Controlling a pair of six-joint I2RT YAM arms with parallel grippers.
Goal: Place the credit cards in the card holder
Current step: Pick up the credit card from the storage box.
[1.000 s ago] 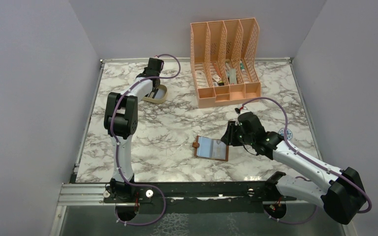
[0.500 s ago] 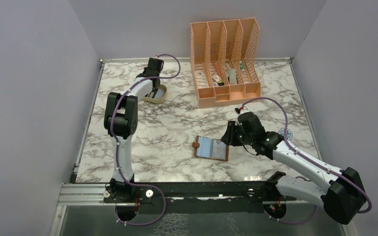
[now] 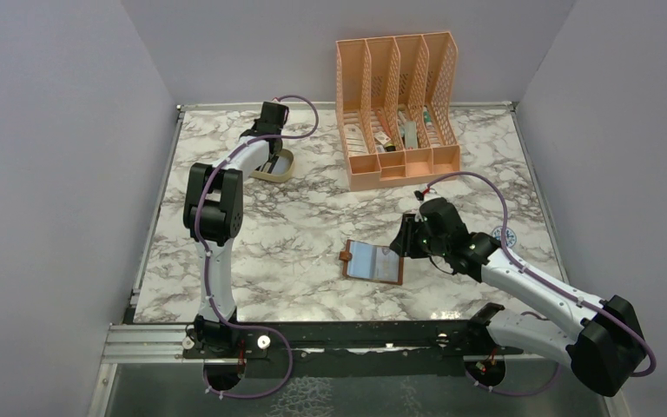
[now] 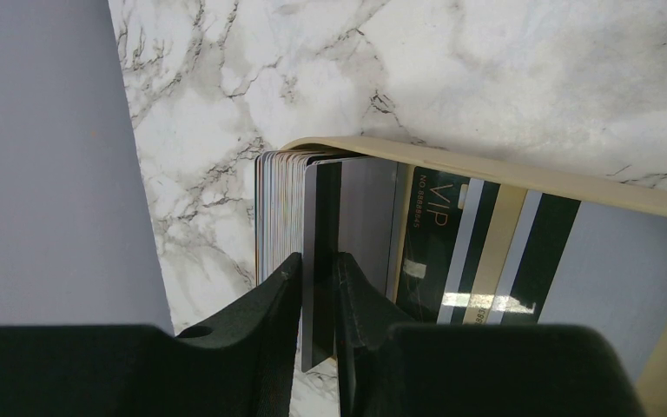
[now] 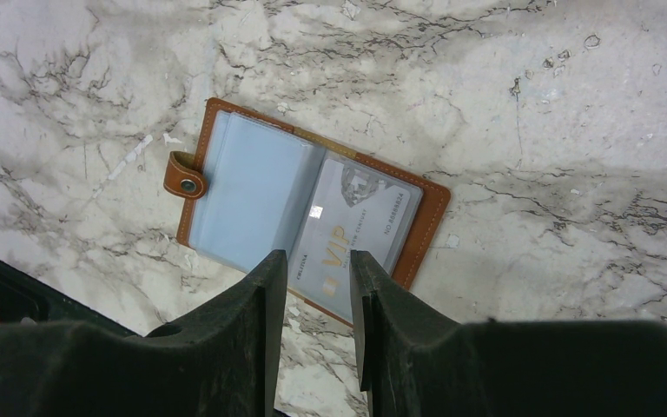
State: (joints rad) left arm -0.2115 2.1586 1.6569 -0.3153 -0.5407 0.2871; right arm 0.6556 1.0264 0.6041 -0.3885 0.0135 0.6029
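Jaws of left gripper (image 4: pixel 319 259) are closing on a dark card (image 4: pixel 321 200) (upright in tray (image 4: pixel 504 172))

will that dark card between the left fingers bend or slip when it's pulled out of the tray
Probably stiff: the dark card stands straight on edge. Its smooth face could slip in the left gripper. The neighbouring cards packed against it may drag along.

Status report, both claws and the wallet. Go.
Left claw closing on one dark grey plastic card in beige oval tray. Right claw open, empty, over open brown leather wallet; one pale VIP card pocketed. Nothing blocking.
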